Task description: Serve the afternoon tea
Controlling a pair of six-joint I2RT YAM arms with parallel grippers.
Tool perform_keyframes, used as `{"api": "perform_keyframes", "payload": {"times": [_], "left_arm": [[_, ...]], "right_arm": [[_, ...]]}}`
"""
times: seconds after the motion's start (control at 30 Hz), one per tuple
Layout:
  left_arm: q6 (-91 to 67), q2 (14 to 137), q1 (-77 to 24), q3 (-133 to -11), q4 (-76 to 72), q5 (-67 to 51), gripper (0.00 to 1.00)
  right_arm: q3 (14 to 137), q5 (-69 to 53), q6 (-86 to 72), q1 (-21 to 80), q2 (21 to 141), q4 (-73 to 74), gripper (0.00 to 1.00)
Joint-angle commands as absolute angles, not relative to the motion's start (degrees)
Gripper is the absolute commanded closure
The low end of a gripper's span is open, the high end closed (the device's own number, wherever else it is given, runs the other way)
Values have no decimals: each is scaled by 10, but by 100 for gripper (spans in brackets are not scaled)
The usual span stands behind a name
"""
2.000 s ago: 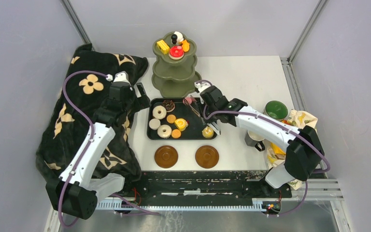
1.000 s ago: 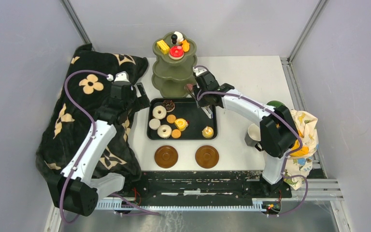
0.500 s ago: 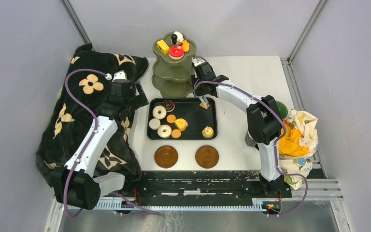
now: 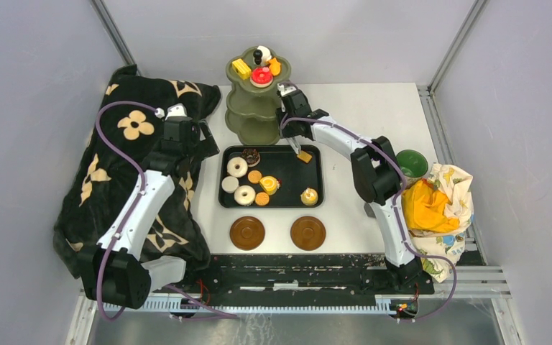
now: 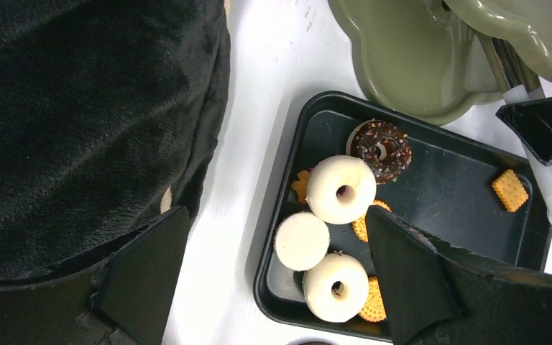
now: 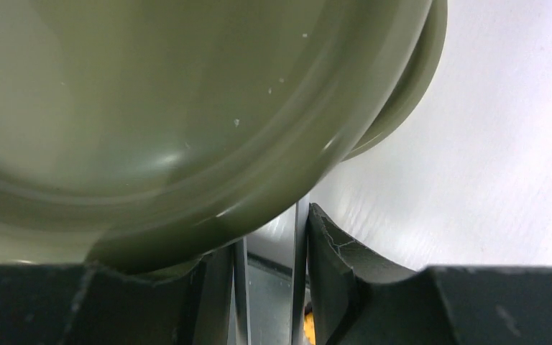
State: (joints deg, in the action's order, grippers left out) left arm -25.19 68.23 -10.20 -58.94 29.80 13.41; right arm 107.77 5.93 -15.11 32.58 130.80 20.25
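The olive-green three-tier stand stands at the back; its top tier holds yellow, red and white cakes. Donuts, cookies and small cakes lie in the black tray. My right gripper is beside the stand's right edge, shut on the metal tongs. A square cookie sits at the tongs' tip over the tray's far right; it also shows in the left wrist view. My left gripper is open over the tray's left edge. Two brown saucers lie in front. A green mug stands right.
A black flowered cushion fills the left side under my left arm. A patterned bag with yellow cloth lies at the right edge. A second mug is mostly hidden behind my right arm. The stand's tiers fill the upper left of the right wrist view.
My right gripper has swung with the tongs from the tray's right side back towards the stand. The square cookie now shows at the tongs' tip. The left arm has barely moved.
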Motion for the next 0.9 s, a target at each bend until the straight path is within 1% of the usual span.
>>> {"api": "perform_keyframes", "payload": {"times": [0.0,0.3,0.4,0.47,0.87], "left_arm": [[-227,683,-96,-617,275,143,1],[-232,680,-91,-612,274,136,1],[-233,676,-91,-611,275,136,1],[-233,674,-91,-610,275,135,1],[-241,644,-91,-601,284,125,1]], "right_arm": [[1139,54,-151,321,1321,168,71],[1166,50,-164,315,1344,171,65],[1166,47,-166,314,1343,172,57],[1164,47,-168,314,1341,172,54],[1058,56,-169,314,1250,147,51]]}}
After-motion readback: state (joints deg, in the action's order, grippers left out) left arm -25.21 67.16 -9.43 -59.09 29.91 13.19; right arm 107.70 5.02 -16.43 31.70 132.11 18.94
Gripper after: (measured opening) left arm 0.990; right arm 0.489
